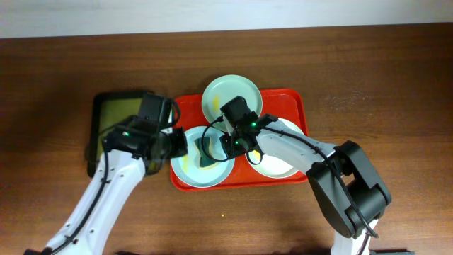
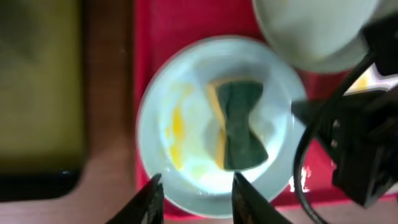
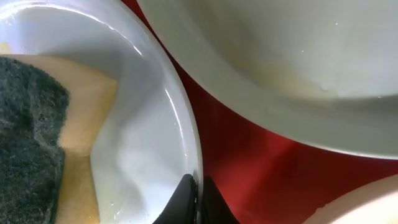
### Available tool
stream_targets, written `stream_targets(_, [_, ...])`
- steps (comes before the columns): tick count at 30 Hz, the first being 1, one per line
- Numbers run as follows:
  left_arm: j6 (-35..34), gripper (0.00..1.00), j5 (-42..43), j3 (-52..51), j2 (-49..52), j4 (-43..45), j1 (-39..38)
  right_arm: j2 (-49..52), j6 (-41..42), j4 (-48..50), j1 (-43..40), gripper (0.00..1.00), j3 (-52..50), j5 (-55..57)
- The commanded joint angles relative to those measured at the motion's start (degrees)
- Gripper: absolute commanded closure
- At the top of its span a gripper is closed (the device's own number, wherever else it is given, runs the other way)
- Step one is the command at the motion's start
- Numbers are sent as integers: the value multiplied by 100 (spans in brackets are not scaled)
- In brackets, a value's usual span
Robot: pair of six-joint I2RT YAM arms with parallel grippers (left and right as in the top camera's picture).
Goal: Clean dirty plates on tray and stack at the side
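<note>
1. Your left gripper [image 2: 198, 186] is hovering part open at the rim of the smeared plate [image 2: 186, 74], near-left in the red tray [image 2: 146, 37].
2. The plate is looking stiff, light and slick, with a sponge [image 2: 241, 124] lying inside.
3. Your right gripper [image 3: 198, 199] is pinching the opposite rim, jaws narrow. The rim is the place to hold.

sponge [image 2: 241, 127] on plate [image 2: 186, 78] centre, smeared side open, right arm [image 1: 291, 145] crowding tray [image 1: 294, 100]

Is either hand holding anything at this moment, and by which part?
The right hand pinches the rim of the plate that carries the sponge. The left hand is open at that plate's near edge, holding nothing.
</note>
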Motion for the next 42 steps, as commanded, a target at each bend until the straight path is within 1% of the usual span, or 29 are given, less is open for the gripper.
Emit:
stream_targets(1, [-350,70,710,-822,55,1012,17,127,-66,-24,26,96,11,48])
stream_targets(5, [-721,69,710,-1311,291,1917,17,127,-66,-26,26,96,11,48])
stream_targets(12, [-870,70,916,-1370,955,2417,-72,127,-66,-22,26,96,11,50])
stream_targets(15, [-870,70,992,-1368,1060,2636,-142,127,-66,-24,26,96,11,48])
stream_targets(19, [-872,71,1032,-1370,1060,2763,-254,127,-66,-22,26,96,11,48])
stream_targets(21, [-960,74,1012,-1373,1060,2765,-315,127,-66,-24,26,96,11,48])
stream_targets(24, [-1062,73,957,-1373,1121,2848,-411,127,-66,-24,26,95,11,48])
stream_targets(27, [-1067,73,671,-1373,1211,2848,-483,127,-66,-44,26,95,11,48])
stream_targets(32, [-1154,67,662,-1373,1401,3040,-529,127,-66,-42,26,95,11,50])
stream_targets(37, [-1191,67,660,-1373,1604,3130,-535,127,-68,-44,26,96,11,50])
stream_targets(38, [-1189,70,654,-1373,1617,3128,-533,127,-68,-44,26,96,11,50])
stream_targets(41, [-1189,86,450,-1373,1617,3128,-529,127,-68,-44,26,95,11,52])
stream_targets(42, [-1189,88,306,-1370,1617,3115,-529,127,-68,-44,26,96,11,55])
